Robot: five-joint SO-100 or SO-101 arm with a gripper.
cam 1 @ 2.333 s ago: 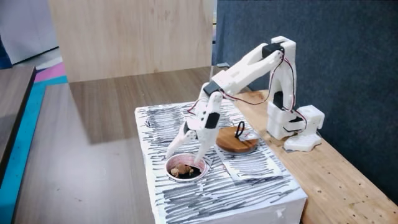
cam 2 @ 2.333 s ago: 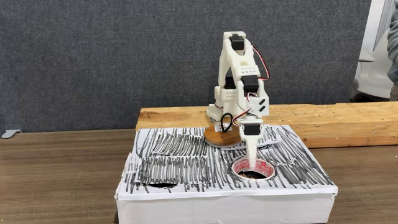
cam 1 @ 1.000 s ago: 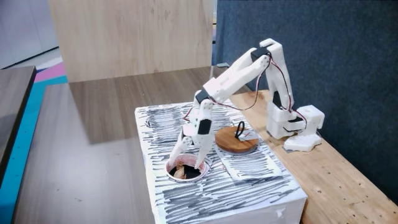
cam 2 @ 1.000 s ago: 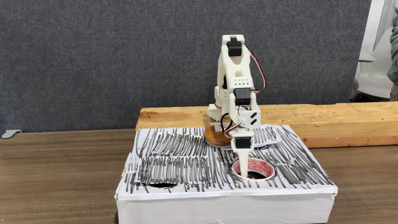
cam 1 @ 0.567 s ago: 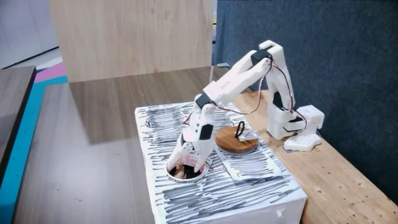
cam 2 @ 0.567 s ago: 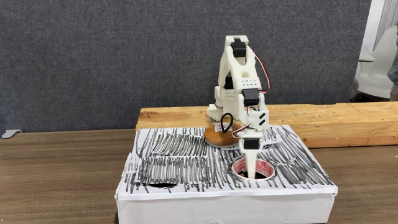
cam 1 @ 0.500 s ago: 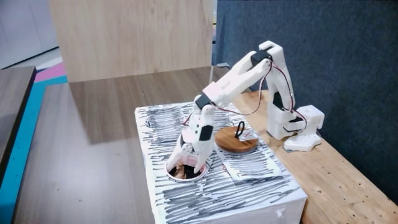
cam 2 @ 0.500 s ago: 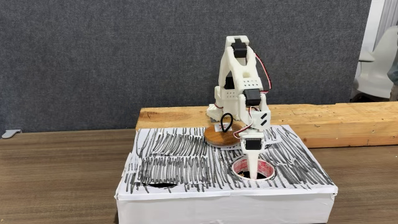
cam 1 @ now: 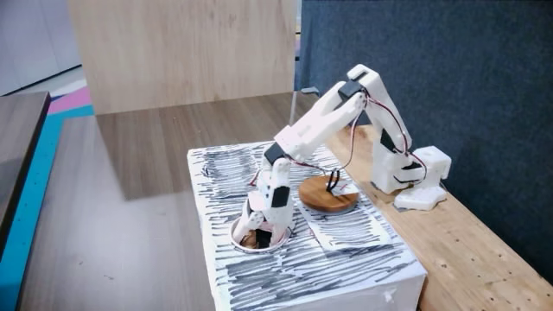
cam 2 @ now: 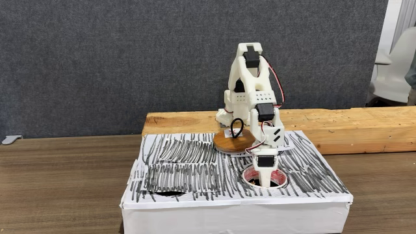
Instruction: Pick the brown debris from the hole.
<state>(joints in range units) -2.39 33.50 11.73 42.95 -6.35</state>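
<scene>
Down in the hole (cam 1: 259,238), my fingers (cam 1: 261,235) sit among the brown debris (cam 1: 249,240); I cannot tell whether they have closed. I'd squeeze firmly, then lift straight up, clear of the rim, before swinging away.

The arm (cam 1: 328,112) is matt white plastic. The box (cam 2: 195,170) looks like white paper scribbled with black strokes. The disc (cam 1: 324,197) is smooth wood; the plank (cam 2: 338,127) pale raw wood; the desk (cam 2: 58,182) dark wood-grain.
</scene>
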